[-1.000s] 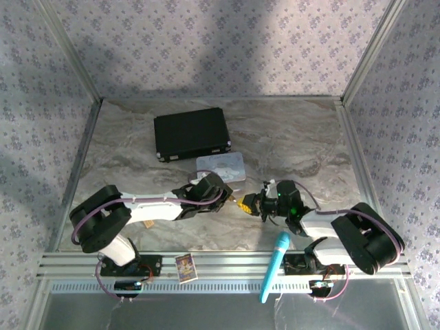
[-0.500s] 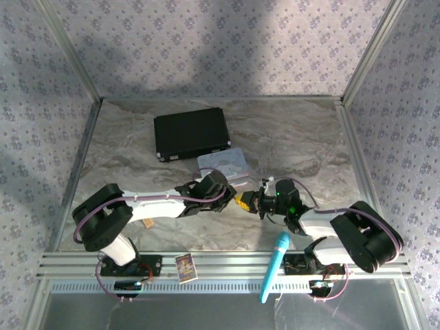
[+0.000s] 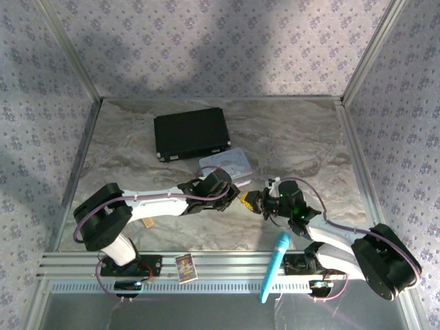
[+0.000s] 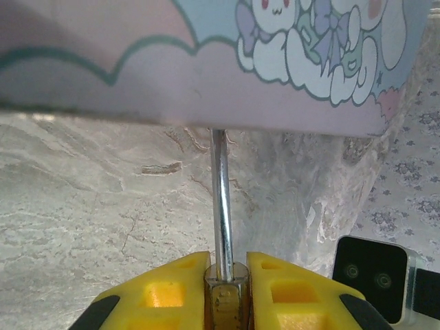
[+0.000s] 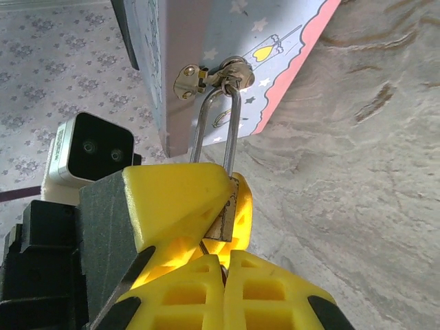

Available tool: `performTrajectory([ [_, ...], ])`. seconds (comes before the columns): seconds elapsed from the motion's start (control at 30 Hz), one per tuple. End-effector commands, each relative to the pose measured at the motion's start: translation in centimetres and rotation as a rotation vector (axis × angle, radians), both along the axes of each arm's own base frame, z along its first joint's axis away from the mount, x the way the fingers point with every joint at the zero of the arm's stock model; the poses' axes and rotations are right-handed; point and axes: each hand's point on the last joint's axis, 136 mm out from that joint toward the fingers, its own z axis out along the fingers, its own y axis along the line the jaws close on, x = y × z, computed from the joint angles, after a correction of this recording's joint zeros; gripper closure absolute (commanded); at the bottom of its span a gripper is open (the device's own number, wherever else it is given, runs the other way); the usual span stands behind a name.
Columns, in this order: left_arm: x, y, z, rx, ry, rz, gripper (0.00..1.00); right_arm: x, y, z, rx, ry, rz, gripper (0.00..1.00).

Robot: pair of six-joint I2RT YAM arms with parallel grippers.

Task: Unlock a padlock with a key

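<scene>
Near edge: teal stick [image 3: 275,265] across the rail. Further in, mid-table: right gripper [image 5: 223,265] pressed fully closed just beneath the padlock [image 5: 227,213], key too small to make out. Left gripper [image 4: 227,265] clamped on the padlock's brass body, shackle [image 4: 220,192] hooked through the hasp [image 5: 206,75] of the pastel tin [image 3: 223,165] just beyond. Farthest back: black case [image 3: 191,134].
</scene>
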Motion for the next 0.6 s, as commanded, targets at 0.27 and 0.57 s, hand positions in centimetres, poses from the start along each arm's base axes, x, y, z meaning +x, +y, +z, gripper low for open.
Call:
performTrajectory([
  [0.27, -0.1, -2.2, -0.9, -0.025, 0.010, -0.036, 0.80, 0.8, -2.1, -2.3, -0.126, 0.026, -0.098, 1.00],
  [0.57, 0.1, -2.5, -1.8, -0.012, 0.020, -0.038, 0.80, 1.5, -2.2, -2.8, -0.127, 0.029, -0.123, 1.00],
])
